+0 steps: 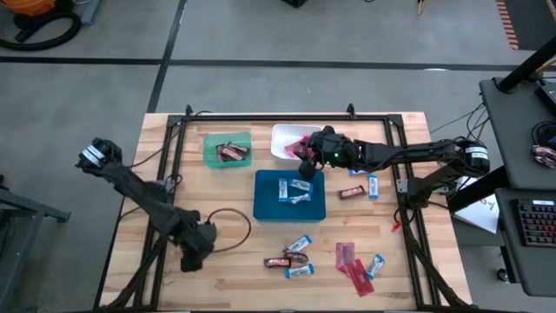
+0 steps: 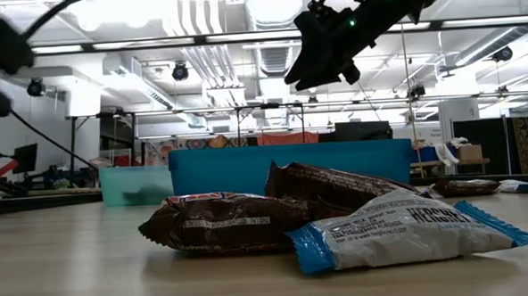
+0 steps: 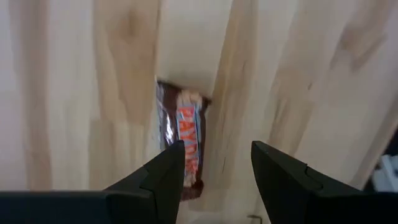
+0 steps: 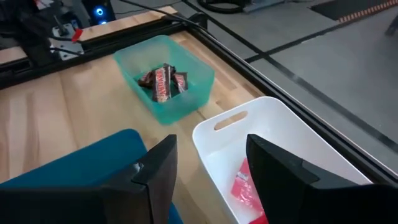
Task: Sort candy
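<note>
A: Wooden table (image 1: 226,226) under a black frame, grey floor around. Three trays at the far middle: green tray (image 1: 228,149) to the left, white tray (image 1: 287,139) to the right, blue tray (image 1: 289,195) just near of both.

B: And the candy?

A: Brown bars (image 4: 163,81) in the green tray. Red packet (image 4: 249,190) in the white tray. Blue-and-white bars (image 1: 294,190) in the blue tray. More loose on the table: one brown bar and two blue-and-white bars right of the blue tray, a mixed cluster (image 1: 291,256) near the front middle, red packets (image 1: 352,259) and a blue-and-white bar at the front right.

B: Right gripper (image 4: 208,168)?

A: Above the near edge of the white tray, beside the far right corner of the blue tray. Fingers apart, nothing between them.

B: Left gripper (image 3: 217,171)?

A: Low over the front left of the table, well apart from the trays. Fingers part open, holding nothing. A brown bar (image 3: 183,143) flat on the wood just ahead of the tips.
</note>
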### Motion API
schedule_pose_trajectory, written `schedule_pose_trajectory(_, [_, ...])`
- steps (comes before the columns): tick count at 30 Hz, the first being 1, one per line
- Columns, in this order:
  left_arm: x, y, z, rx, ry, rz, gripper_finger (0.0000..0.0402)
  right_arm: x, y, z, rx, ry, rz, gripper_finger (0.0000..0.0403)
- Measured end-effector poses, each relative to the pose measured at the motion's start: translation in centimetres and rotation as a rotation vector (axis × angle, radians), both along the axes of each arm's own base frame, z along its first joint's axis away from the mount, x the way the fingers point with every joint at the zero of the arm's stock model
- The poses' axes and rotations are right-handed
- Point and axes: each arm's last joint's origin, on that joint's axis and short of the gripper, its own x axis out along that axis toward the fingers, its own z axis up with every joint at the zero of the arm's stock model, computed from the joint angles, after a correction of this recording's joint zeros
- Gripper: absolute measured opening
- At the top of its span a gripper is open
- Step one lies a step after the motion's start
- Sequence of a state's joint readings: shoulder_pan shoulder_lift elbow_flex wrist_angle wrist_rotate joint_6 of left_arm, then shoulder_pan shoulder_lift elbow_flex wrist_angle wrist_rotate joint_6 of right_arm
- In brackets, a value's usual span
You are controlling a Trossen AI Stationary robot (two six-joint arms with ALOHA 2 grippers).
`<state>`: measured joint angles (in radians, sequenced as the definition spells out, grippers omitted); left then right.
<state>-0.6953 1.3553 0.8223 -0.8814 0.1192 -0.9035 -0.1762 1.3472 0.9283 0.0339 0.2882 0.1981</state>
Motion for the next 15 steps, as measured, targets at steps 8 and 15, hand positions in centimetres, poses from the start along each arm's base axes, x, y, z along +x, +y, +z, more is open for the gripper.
schedule_pose_trajectory(8, [-0.1, -1.4, -2.8, 0.113, 0.103, 0.015, 0.0168, 0.1, 0.0, -0.2, 0.006, 0.007, 0.000, 0.0184])
schedule_pose_trajectory(15, [0.4, -1.6, -4.8, 0.228, 0.134, 0.007, 0.0168, 0.1, 0.2, -0.2, 0.008, 0.005, 0.003, 0.0182])
